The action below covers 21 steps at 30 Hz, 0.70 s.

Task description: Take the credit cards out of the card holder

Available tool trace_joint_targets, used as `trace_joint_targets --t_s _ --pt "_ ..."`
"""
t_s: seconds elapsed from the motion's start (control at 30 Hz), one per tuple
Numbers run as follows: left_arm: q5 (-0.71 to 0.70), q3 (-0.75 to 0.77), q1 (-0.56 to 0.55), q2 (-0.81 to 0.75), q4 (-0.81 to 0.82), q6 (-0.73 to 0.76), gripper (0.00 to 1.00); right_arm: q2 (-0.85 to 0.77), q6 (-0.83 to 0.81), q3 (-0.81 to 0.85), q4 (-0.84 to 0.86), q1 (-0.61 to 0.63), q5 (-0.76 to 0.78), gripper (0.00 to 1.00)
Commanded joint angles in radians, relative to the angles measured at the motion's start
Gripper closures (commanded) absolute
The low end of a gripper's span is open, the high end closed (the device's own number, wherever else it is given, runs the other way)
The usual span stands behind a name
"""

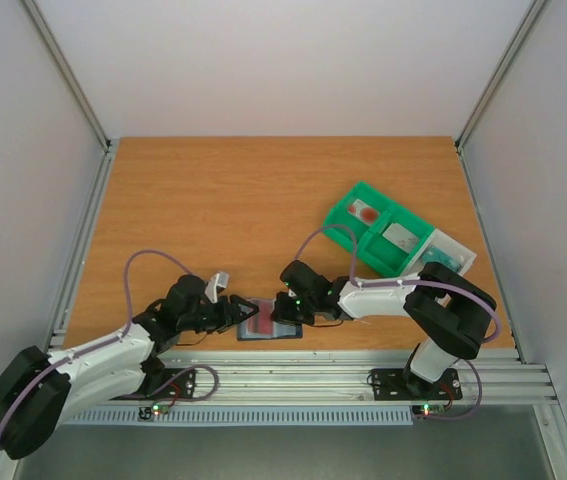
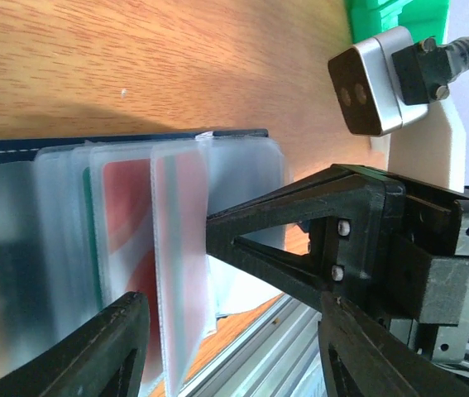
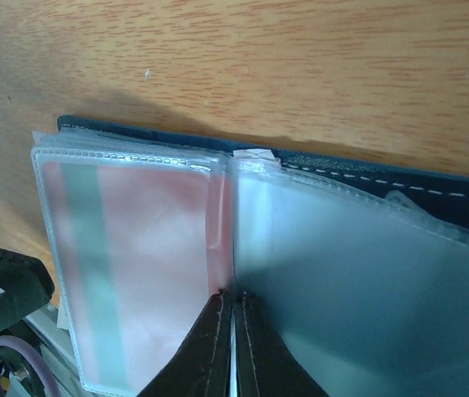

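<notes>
From the top external view, the small slate-blue bifold card holder lies open on the wooden table, close to its near edge and between the two arms. The left gripper is at the holder's left edge and the right gripper at its right half. Further back on the right is a green compartmented plastic tray. One of its compartments holds a whitish card with a red blotch.

In the left wrist view, the left gripper's two black fingers are spread wide with nothing clamped between them. A clear plastic sleeve stands upright out of the holder, red with a green stripe showing through it. The tip of the right gripper's black finger touches the sleeve's edge.

In the right wrist view, the right gripper's fingers are pressed almost together, nipping the lower edge of that upright sleeve at the holder's fold. To the left, a flat sleeve holds a pinkish-red credit card with a teal stripe. The sleeves to the right look greyish.
</notes>
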Motion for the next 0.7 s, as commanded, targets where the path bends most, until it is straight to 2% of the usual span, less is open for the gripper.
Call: trace_joint_targets --t_s 0.0,0.3,0.67 --pt "0.032 0.026 0.005 0.03 0.122 -0.003 0.44 0.02 0.02 -0.034 0.0 0.008 0.013 0.96" --pt "0.018 0.024 0.005 0.07 0.13 0.017 0.45 0.029 0.021 -0.03 0.006 0.008 0.008 0.97" --pt "0.068 0.046 0.006 0.111 0.189 0.015 0.48 0.041 0.034 -0.035 0.028 0.008 0.001 0.98"
